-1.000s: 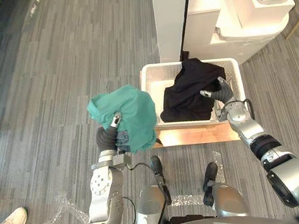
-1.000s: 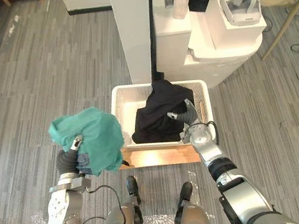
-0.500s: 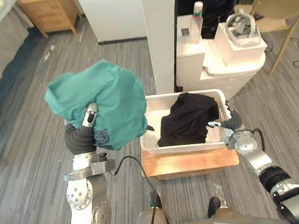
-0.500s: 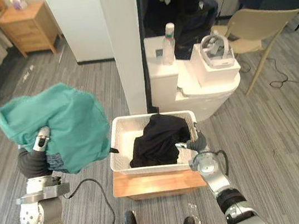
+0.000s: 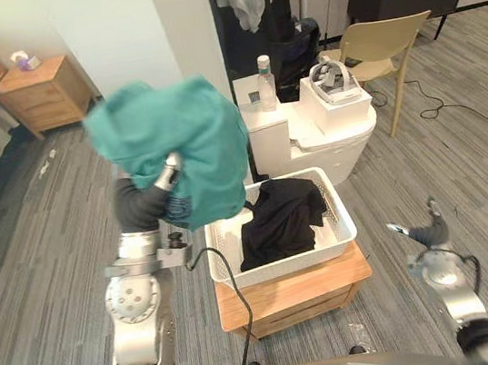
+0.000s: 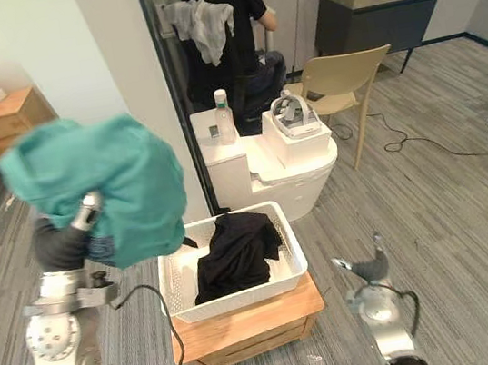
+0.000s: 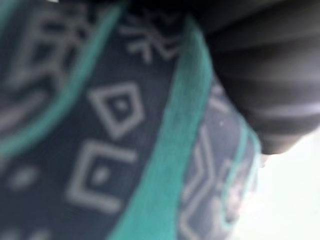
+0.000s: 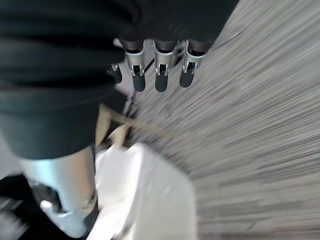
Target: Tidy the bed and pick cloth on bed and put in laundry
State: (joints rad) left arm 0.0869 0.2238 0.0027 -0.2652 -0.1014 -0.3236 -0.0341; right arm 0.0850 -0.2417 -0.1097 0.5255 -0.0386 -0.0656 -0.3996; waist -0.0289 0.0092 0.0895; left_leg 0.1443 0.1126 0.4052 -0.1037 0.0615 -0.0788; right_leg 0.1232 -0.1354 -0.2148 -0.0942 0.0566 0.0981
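A teal cloth [image 5: 185, 141] is bunched over my raised left hand [image 5: 140, 203], whose fingers are curled into it; a dark patterned patch of the cloth [image 7: 115, 150] lies right against that wrist. It hangs at the left edge of the white laundry basket [image 5: 340, 223], higher than the rim. A black cloth [image 5: 279, 218] lies inside the basket. My right hand [image 5: 425, 234] is low, to the right of the basket and apart from it. Its fingers [image 8: 158, 75] are straight and hold nothing.
The basket rests on a low wooden stand [image 5: 297, 292]. Behind it is a white unit [image 5: 311, 140] with a bottle [image 5: 265, 83] and a headset on a box [image 5: 333, 87]. A beige chair [image 5: 379, 38] stands at the right, a nightstand [image 5: 36, 92] and bed at the left, a person [image 6: 232, 10] at the back.
The camera has tilted up. My left hand has lifted the teal cloth higher beside the basket. My right hand has let go of the black cloth and drawn back to the right.
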